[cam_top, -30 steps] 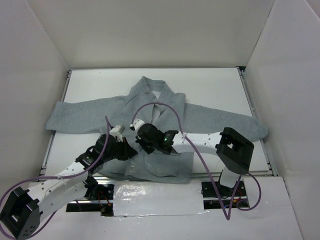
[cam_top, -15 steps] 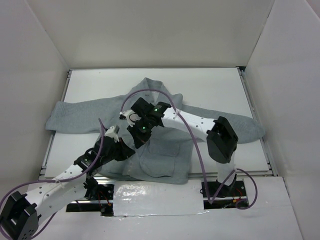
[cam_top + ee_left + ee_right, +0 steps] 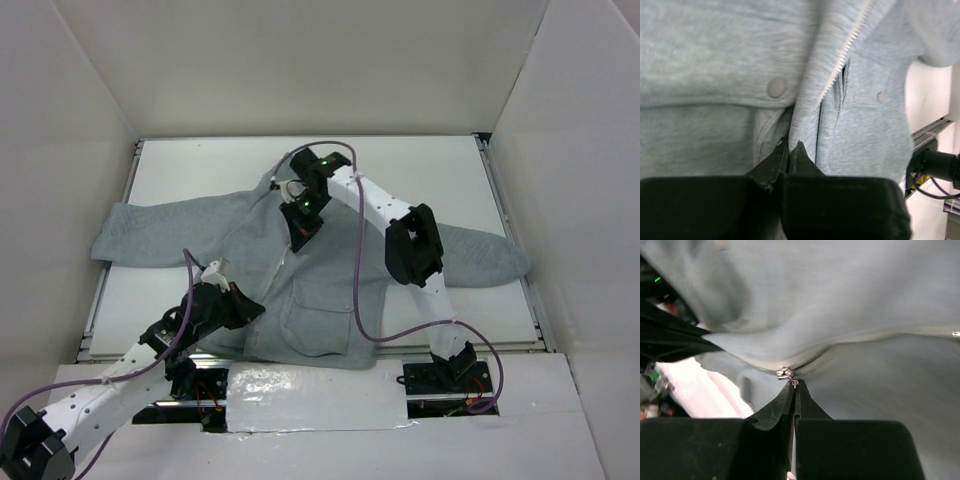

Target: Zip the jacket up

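**Pinched at both ends**

The right hand is closed on the metal zipper pull, high on the chest. The left hand clamps the jacket by its front edge near the hem. Only the top view shows it spread flat on the desk.

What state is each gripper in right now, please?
Left gripper: shut, pinching the jacket at its bottom front edge.
Right gripper: shut on the zipper pull.

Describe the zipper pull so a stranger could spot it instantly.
Start at the grey fleece jacket spread on the white table. Follow its centre zipper up to the chest, where the right gripper pinches it. The zipper pull is the small silvery metal piece there, unlike the round matte pocket snaps.
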Available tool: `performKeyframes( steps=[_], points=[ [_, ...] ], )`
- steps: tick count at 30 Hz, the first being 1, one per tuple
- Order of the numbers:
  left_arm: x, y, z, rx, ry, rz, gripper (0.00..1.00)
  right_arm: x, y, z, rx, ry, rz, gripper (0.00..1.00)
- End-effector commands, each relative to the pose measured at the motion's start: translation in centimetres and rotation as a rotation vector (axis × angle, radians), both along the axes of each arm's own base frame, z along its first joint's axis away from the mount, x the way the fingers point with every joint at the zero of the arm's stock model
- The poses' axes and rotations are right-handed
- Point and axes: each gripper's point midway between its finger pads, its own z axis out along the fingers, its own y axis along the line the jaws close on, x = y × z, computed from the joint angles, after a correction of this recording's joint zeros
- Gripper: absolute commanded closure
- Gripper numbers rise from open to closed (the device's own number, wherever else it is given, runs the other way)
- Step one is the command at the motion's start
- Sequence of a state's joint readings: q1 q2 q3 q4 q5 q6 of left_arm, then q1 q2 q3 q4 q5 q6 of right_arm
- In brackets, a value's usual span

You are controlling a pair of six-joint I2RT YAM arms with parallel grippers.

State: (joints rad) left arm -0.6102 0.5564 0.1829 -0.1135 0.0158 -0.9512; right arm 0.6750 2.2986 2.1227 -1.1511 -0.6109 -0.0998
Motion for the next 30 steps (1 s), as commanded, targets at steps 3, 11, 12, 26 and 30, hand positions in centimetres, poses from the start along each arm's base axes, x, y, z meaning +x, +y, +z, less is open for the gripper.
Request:
performKeyframes(
  steps=[3,11,12,26,30],
  points=[
    [-2.5,1.2,-3.7,0.067,0.150,-0.003,1.00,5.8,-5.8,-0.5,-0.133,-0.077,-0.195,1.00],
    [-2.4,1.3,-2.9,0.063,0.128,0.000,1.00,11.9,-7.4,1.6,-0.006,-0.216,-0.404,1.00],
    [-2.3,1.4,-2.6,0.065,0.123,0.006,1.00,13.3,-8.2,1.5,-0.035,-0.250,-0.457,1.00],
    [-2.4,4.1,-1.5,0.118,0.146,0.148,1.00,30.9,-20.8,7.6,0.061,-0.608,-1.155,1.00],
    [-2.2,6.3,-1.4,0.132,0.164,0.301,1.00,33.3,-22.5,13.8,0.147,-0.765,-1.280,1.00]
  ],
)
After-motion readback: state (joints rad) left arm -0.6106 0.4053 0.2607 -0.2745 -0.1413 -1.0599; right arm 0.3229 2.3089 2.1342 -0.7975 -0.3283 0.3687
